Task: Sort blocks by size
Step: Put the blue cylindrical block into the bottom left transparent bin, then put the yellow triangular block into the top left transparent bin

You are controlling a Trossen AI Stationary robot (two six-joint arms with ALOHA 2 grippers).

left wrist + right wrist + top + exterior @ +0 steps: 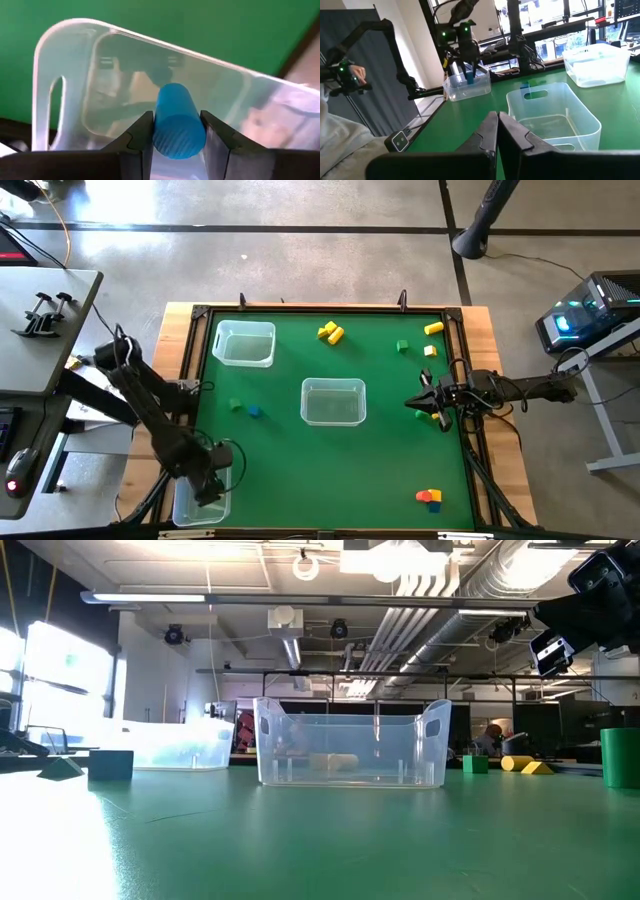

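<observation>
Left gripper [177,137] is positioned over the near-left clear bin [190,505], its jaws pinching a blue cylinder [177,122] at both flanks. The cylinder stands up between the jaws, its rounded body projecting beyond them toward the bin floor. The right gripper [497,131] waits at the table's right edge, jaws pressed together and holding nothing.

Risks noted:
- The curved surface offers the flat pads only narrow contact; the cylinder may twist or slip before release is intended.
- On release it could roll or bounce inside the bin; the bin wall lies just ahead of the jaws and may be struck, nudging the light bin.

Remaining blocks lie well away from the left jaws: a green and blue pair [245,408] left of the central bin [333,402], a yellow cluster [330,332], and an orange-red group [430,497] at the near right.

Not determinable: the gap between cylinder and bin floor; and the bin's contents, seen only through glare.
</observation>
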